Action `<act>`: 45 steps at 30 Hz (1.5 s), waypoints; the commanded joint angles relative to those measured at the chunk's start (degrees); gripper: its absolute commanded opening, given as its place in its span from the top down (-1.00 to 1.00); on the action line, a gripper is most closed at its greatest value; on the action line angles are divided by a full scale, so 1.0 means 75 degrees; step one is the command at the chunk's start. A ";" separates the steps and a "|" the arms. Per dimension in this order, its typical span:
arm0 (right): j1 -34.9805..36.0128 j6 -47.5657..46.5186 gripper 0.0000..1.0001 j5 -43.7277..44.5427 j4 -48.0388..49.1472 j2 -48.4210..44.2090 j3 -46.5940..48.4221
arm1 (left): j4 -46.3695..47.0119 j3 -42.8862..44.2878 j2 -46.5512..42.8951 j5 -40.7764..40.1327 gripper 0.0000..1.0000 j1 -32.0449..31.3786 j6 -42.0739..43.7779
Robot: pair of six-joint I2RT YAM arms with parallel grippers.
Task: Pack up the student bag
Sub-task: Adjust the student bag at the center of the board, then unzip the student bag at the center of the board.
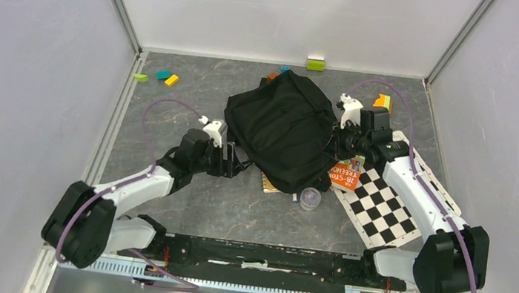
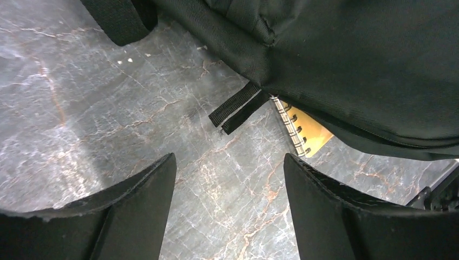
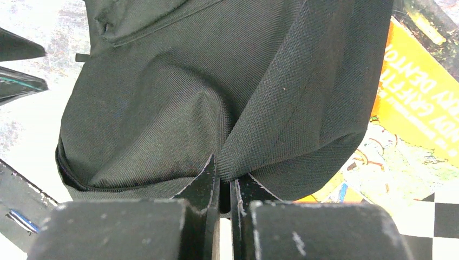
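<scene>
The student bag (image 1: 285, 127), black and soft, lies in the middle of the table. My right gripper (image 1: 340, 136) is at its right edge, shut on a pinched fold of the bag's fabric (image 3: 178, 97); in the right wrist view the gripper (image 3: 224, 170) has the fold wedged between its jaws. My left gripper (image 1: 235, 164) hovers by the bag's near left corner. In the left wrist view it (image 2: 227, 160) stands open over bare marbled table, nothing between its fingers. A short black strap end (image 2: 238, 108) sticks out from the bag (image 2: 368, 65) just ahead of it.
A yellow spiral notebook (image 2: 306, 127) pokes out from under the bag's near edge. An orange book (image 1: 345, 176) and a checkered board (image 1: 383, 206) lie to the right, a small clear container (image 1: 310, 197) in front. Coloured blocks (image 1: 166, 77) and a green block (image 1: 316, 64) sit at the back.
</scene>
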 commanded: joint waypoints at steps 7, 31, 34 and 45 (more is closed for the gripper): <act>-0.0330 -0.0193 1.00 -0.0463 0.0419 -0.0029 -0.0171 | 0.2423 -0.0114 0.1307 0.0512 -0.42 -0.0479 -0.0060; -0.0826 -0.0192 1.00 -0.1461 0.0649 0.0198 -0.0347 | 0.3101 0.0200 0.2438 -0.0299 -0.05 -0.1012 -0.0281; -0.0830 -0.0165 1.00 -0.1558 0.0675 0.0201 -0.0372 | 0.3104 0.0260 0.2549 -0.0212 0.05 -0.1037 -0.0165; -0.0840 -0.0128 1.00 -0.1762 0.0727 0.0226 -0.0438 | 0.3263 0.0238 0.2376 0.0156 0.96 -0.1104 0.0036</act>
